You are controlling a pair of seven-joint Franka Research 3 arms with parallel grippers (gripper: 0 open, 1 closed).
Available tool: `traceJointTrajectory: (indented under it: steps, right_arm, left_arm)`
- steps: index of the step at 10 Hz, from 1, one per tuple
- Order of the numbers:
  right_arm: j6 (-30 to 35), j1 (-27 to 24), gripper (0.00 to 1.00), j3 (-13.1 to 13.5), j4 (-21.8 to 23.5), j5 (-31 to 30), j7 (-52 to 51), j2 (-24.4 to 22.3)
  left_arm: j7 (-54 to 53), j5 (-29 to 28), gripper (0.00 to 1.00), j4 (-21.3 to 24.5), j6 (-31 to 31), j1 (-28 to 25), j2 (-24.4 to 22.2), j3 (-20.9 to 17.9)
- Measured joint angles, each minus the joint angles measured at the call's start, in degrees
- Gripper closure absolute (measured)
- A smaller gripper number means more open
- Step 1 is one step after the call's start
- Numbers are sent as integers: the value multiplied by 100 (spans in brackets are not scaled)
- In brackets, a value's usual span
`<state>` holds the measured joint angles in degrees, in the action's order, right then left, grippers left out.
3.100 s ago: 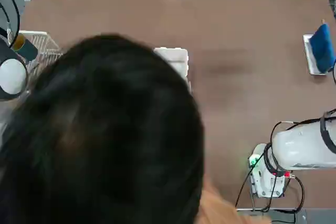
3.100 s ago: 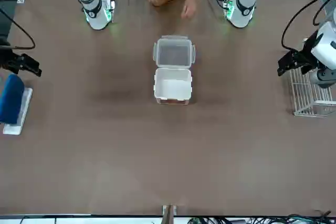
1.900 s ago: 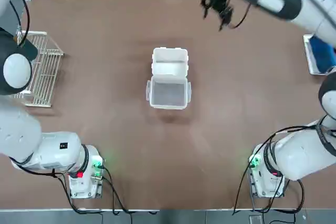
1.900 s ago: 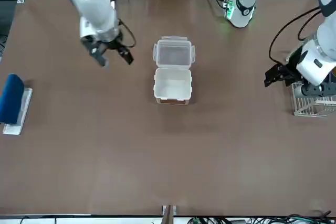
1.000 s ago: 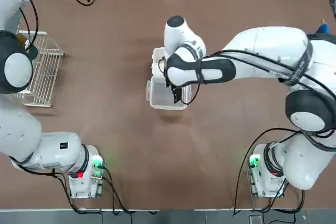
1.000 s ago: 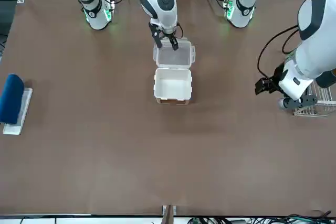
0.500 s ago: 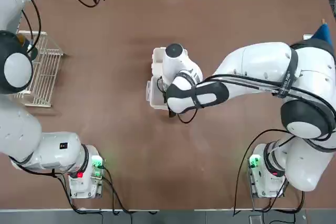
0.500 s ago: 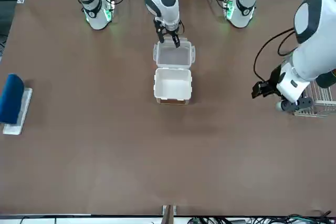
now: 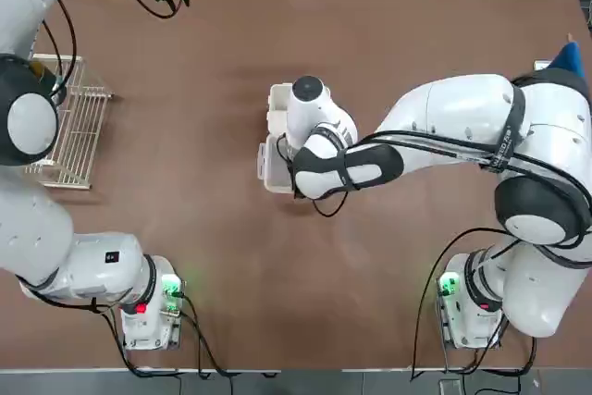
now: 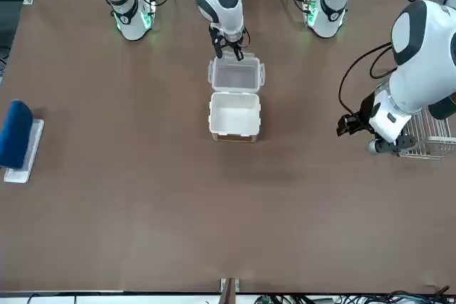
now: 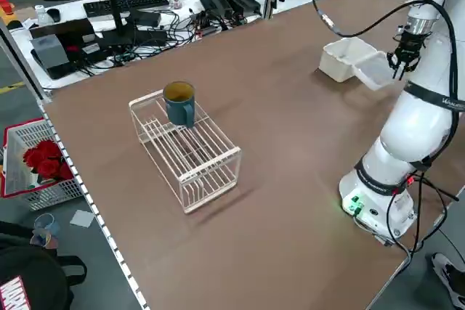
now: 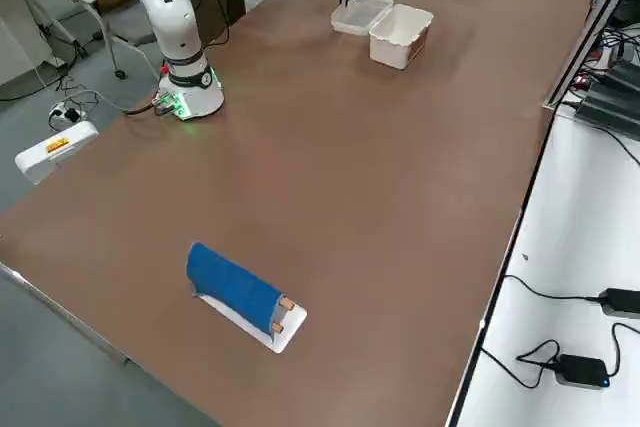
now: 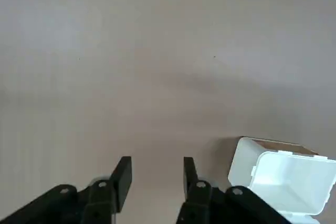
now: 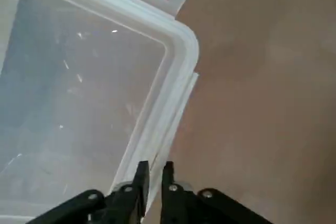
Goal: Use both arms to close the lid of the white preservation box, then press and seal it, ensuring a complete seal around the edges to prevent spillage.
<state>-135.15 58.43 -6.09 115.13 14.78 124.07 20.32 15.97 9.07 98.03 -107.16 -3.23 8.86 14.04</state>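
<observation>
Front view: no. Two parts lie flat, hinged open: the right hand (image 10: 230, 55) meets the lid's (image 10: 237, 76) robot-side edge, box (image 10: 235, 114) beyond, their joined long axis pointing away from the robot.

Right wrist view: fingers grasp the lid's rim.

Left wrist view: left hand (image 13: 157, 162) released, farther off.Two hinged parts lie open on the counter (image 10: 214, 211) in the front view: the right hand (image 10: 230, 55), nearer, is at the lid's (image 10: 237, 76) robot-side edge; box (image 10: 235, 114) beyond, joined long axis pointing away from the robot. Right wrist view: it seems to grasp the lid's rim. Left wrist view: left hand (image 13: 157, 162) released, apart.

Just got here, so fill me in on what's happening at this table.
The robot's right gripper is at the edge of the lid, its fingers nearly together around that edge. The lid lies folded open beside the white preservation box, so nothing is closed or sealed yet. The left gripper hangs open away from the box, holding nothing. A wire rack with a mug on it stands on the table.
</observation>
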Motion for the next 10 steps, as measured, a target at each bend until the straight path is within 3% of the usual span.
traceJointTrajectory:
  steps: [3,5,6,7,10]
  right_arm:
    - [146,-36,90,35,-16,24,45,-22]
    - [453,-82,90,39,-179,68,46,-39]
    - [649,-114,90,39,-299,87,46,-49]
    - [826,-134,90,40,-406,92,49,-58]
    - [1367,-181,90,69,-753,94,57,-86]
  left_arm:
    - [0,0,63,-3,-19,-8,-1,0]
    - [0,0,78,-2,-25,-16,0,-1]
    - [0,0,93,0,-25,-17,3,-2]
    - [0,1,99,5,-25,-17,13,-2]
    - [0,2,99,15,-62,-4,116,0]
